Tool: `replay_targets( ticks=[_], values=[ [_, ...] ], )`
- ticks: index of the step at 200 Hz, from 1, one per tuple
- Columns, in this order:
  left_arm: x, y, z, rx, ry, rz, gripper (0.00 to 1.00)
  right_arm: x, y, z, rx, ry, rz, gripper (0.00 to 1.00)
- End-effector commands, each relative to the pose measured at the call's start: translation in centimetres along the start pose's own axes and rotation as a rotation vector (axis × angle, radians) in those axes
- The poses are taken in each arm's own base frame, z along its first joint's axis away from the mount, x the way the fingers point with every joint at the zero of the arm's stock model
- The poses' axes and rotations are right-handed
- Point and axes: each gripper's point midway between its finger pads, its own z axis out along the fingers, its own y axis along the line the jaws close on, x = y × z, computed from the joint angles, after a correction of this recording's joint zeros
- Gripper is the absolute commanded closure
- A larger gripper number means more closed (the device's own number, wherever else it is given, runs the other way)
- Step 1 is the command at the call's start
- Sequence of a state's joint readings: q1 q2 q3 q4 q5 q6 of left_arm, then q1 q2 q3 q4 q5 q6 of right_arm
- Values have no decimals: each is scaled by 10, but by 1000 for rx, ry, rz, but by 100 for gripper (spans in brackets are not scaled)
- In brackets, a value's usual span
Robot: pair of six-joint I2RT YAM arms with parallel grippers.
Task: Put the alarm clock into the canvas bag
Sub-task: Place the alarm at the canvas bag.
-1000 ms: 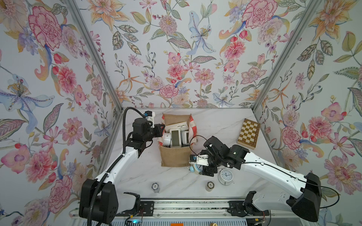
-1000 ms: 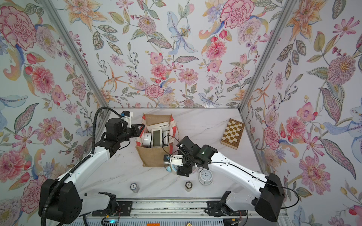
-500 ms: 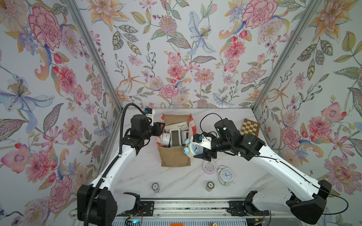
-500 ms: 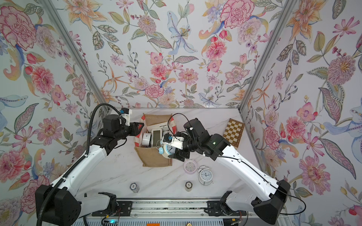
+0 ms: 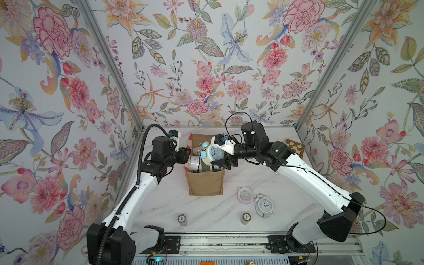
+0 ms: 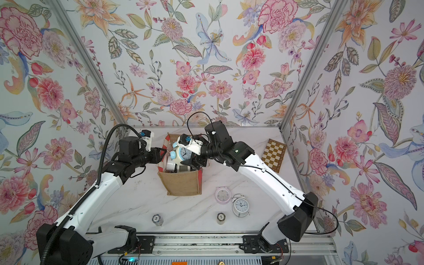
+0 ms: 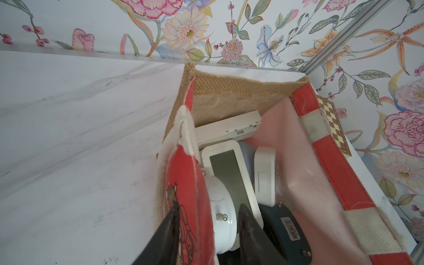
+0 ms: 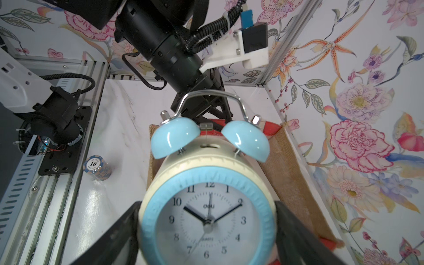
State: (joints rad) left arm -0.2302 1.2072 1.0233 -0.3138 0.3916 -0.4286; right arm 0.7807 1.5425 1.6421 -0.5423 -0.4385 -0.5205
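Held the blue twin-bell alarm clock (image 5: 211, 153) over the open mouth of the canvas bag (image 5: 205, 184).

Clenched the right gripper (image 8: 207, 234) on the clock's round sides, dial facing the wrist camera, bells pointing toward the left arm. Could not tell whether the clock's base had passed the bag's rim. Set the left gripper (image 7: 208, 206) astride the bag's red-and-white side panel, one finger outside and one inside, jaws parted and not pinching the cloth. Found white clocks (image 7: 229, 174) and a dark one (image 7: 286, 231) lying inside the bag. Seen in both top views on the marble table (image 5: 165, 202): bag upright near the back wall, pink clock (image 5: 245, 195) and white bell clock (image 5: 263, 205) side by side to its front right, chessboard (image 5: 295, 146) by the right wall.
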Motion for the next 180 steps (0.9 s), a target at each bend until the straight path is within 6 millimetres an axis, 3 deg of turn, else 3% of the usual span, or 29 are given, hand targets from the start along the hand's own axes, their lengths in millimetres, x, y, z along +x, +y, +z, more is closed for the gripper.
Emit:
replay_targets(
  ticks=[1, 20, 83, 141, 180],
  values=[
    [14, -8, 4, 46, 50, 3, 66, -16, -15, 8, 10, -52, 25, 47],
    [13, -4, 0, 22, 37, 15, 78, -9, -17, 22, -20, -36, 53, 47],
    [-2, -13, -1, 65, -32, 6, 100, 17, -2, 58, -157, -1, 148, 49],
    [-22, -19, -12, 75, -112, 15, 100, 47, 22, 80, -280, 55, 204, 50],
    [-29, -21, -16, 80, -136, 9, 100, 77, 41, 95, -350, 163, 214, 51]
  ],
)
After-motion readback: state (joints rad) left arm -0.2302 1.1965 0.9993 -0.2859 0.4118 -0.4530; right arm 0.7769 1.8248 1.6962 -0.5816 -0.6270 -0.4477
